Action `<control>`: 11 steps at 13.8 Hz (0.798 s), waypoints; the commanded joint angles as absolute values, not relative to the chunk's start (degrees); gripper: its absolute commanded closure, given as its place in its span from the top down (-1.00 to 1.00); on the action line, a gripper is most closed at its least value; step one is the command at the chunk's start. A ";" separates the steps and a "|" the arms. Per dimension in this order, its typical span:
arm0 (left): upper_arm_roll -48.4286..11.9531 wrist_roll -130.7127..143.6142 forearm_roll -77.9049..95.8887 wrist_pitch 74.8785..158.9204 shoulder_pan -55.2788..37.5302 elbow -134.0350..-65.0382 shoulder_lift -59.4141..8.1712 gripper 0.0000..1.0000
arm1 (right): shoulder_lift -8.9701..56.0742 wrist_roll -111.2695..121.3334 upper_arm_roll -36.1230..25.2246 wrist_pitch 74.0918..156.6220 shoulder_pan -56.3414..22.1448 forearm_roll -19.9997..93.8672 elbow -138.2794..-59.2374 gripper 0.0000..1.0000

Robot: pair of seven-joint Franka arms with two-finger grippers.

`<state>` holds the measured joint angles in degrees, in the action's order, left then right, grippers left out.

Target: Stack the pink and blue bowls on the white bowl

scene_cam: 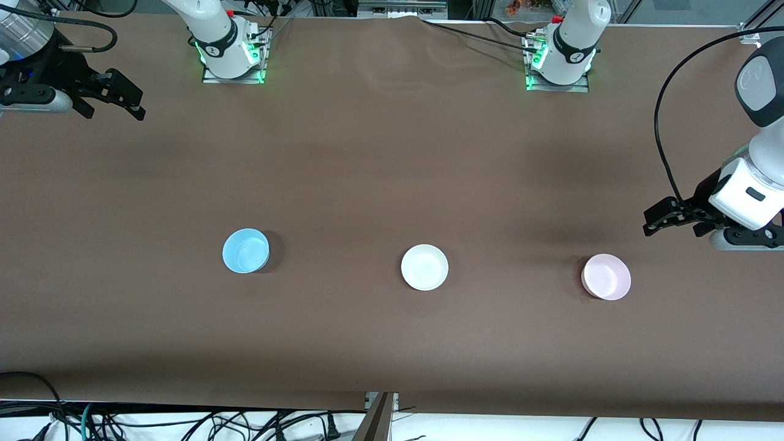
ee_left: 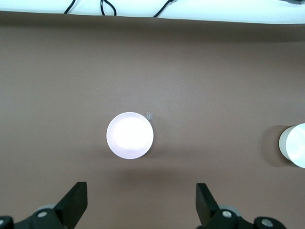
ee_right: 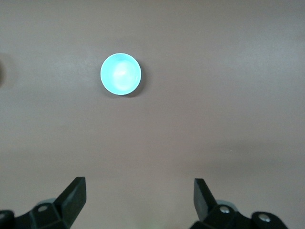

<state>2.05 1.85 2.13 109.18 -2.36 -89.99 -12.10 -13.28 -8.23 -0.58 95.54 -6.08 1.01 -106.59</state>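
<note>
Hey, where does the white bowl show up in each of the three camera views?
Front view: the white bowl sits on the table between the blue bowl and the pink bowl.
Left wrist view: only part of it shows, cut by the picture's edge, beside the pink bowl.
Right wrist view: not in it.
Shared landmark: the pink bowl, in the front and left wrist views.

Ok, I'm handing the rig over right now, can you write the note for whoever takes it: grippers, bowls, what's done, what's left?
Left gripper: open, empty, up over the left arm's end of the table, well away from the pale pink plastic bowl.
Right gripper: open, empty, over the right arm's end, well away from the light blue plastic bowl.
Bowls: the small round white plastic bowl sits in the middle, blue toward the right arm's end, pink toward the left arm's. All apart, upright.
Done: nothing stacked.
Left: put the pink and blue bowls onto the white one.
</note>
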 commanded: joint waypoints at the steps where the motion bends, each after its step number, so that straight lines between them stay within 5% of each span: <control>1: 2.11 1.58 2.81 108.46 -2.29 -88.07 -13.01 1.00 | -13.88 -8.52 -0.44 95.45 -5.89 0.35 -107.22 0.99; 11: 2.02 1.58 2.81 107.84 -2.29 -88.07 -12.75 1.00 | -11.60 -7.47 -0.35 95.36 -5.98 0.70 -103.80 0.99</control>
